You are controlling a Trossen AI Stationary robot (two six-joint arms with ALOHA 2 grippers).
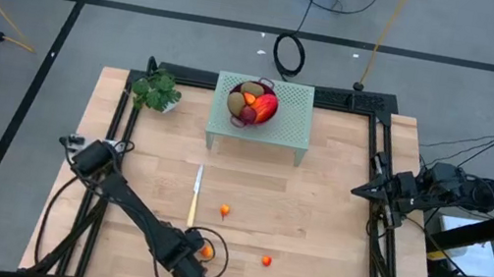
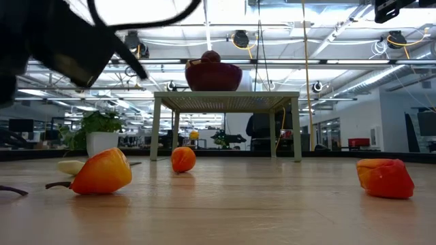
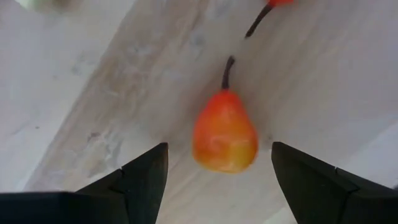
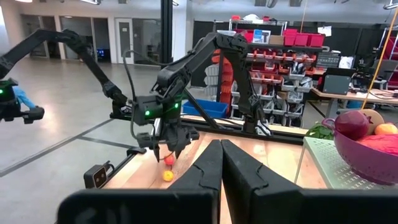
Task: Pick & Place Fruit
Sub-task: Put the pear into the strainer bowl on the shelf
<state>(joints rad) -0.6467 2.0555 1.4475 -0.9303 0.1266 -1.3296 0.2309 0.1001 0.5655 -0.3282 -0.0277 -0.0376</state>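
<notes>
Fingers of the left end effector (image 3: 217, 180) stand open astride an orange-red fruit (image 3: 224, 134).

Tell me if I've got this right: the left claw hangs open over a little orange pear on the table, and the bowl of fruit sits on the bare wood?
Not quite. The left gripper does hang open over the orange pear, but the high view shows the bowl on a small green stand, not on the wood.

Bright even ceiling light, barely any shadows. The left gripper (image 3: 217, 180) looks blurry up close, like the pear (image 3: 224, 134) between its fingers.
</notes>
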